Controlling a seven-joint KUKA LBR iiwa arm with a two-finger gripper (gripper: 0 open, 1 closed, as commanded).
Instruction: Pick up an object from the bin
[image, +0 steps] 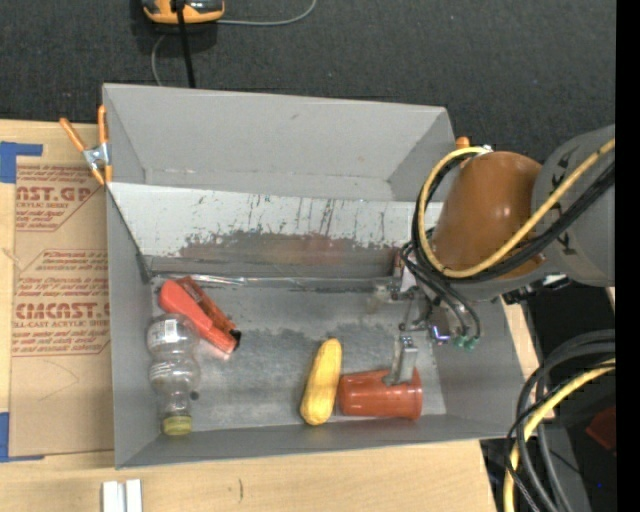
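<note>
Dark carpet (420, 50) lies behind the scene and a pale wooden tabletop (300, 487) runs along the front, with the grey metal bin (128, 350) set between them. Cardboard (50, 270) beside the bin carries red print. Large letters read in part "CAST", the word comes again lower down, and a small line beneath it appears to say "CELL-CAST ACRYLIC SHEET".

A red cylinder (375, 397) with rounded ends lies on its side on the bin floor, near the front wall. The gripper (406, 372) stands at the red cylinder's upper right end, its tip touching that end or very nearly so. Whether it is spread or pressed together cannot be told, nor whether it pinches the cylinder.

Above the red cylinder and further right, the arm's rounded orange-brown cover (487, 215) hangs over the bin's right wall, looped with yellow and black cables (432, 250).

At the red cylinder's other end, touching it or just beside it, a yellow oblong thing (321, 382) shaped rather like a banana lies tilted. Well apart from the red cylinder, across the floor toward the opposite side wall, an orange-red clamp-like tool (195, 315) with a dark tip lies slantwise. Just beside that tool lies a clear plastic bottle (172, 365), its yellowish cap (177, 426) pointing toward the front wall.
</note>
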